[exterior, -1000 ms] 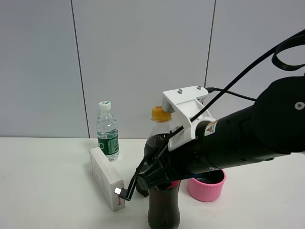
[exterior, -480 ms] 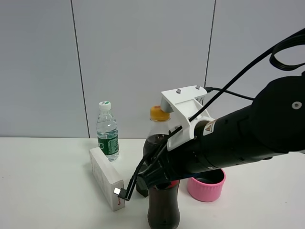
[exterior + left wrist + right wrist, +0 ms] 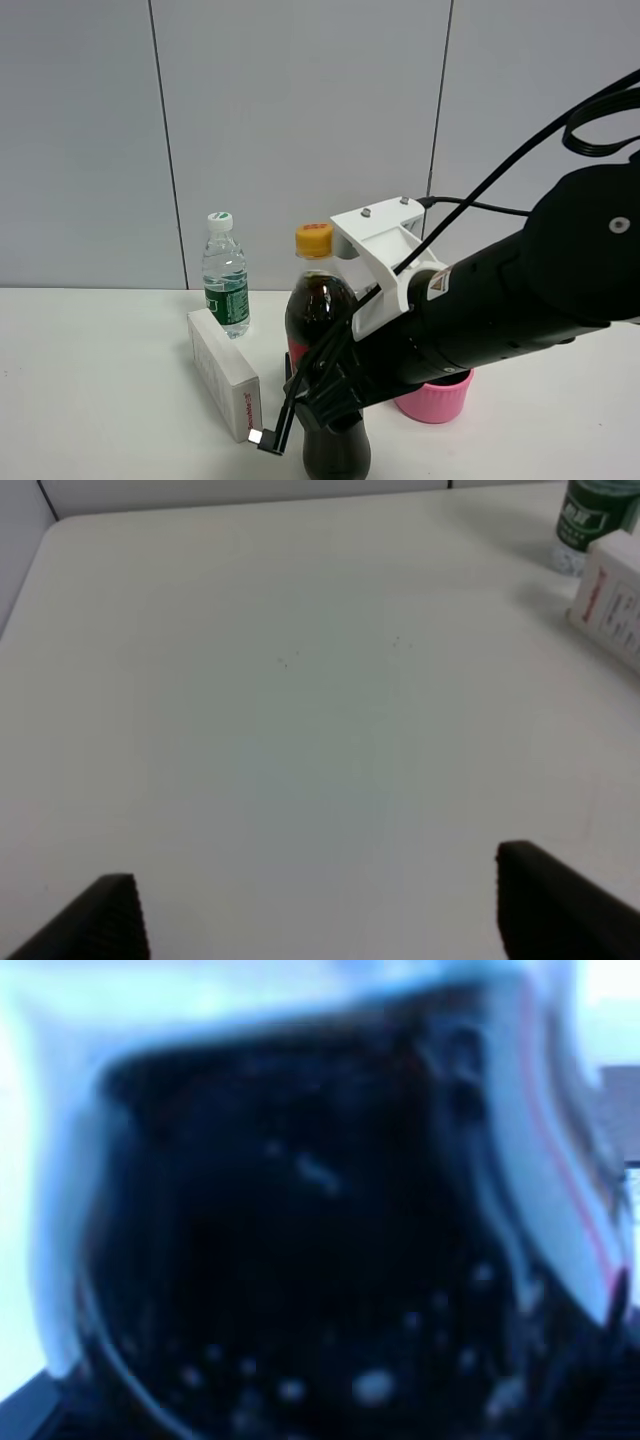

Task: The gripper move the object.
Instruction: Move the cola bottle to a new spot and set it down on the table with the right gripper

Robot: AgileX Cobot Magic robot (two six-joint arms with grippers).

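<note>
Right gripper (image 3: 322, 398) wraps the cola bottle (image 3: 318, 300) at its waist and looks clamped on it, though the arm hides most of the jaws. Bottle upright, orange cap on, front centre of desk (image 3: 90, 380); base cut off by the frame edge. Right wrist view is just blurred dark cola. White box (image 3: 222, 365) just left of the bottle, water bottle (image 3: 225, 275) behind the box, pink cup (image 3: 440, 400) behind the arm. Left gripper (image 3: 320, 915) spread wide above the desk.

A blurred, dark cola bottle (image 3: 300, 1250) fills the frame.
</note>
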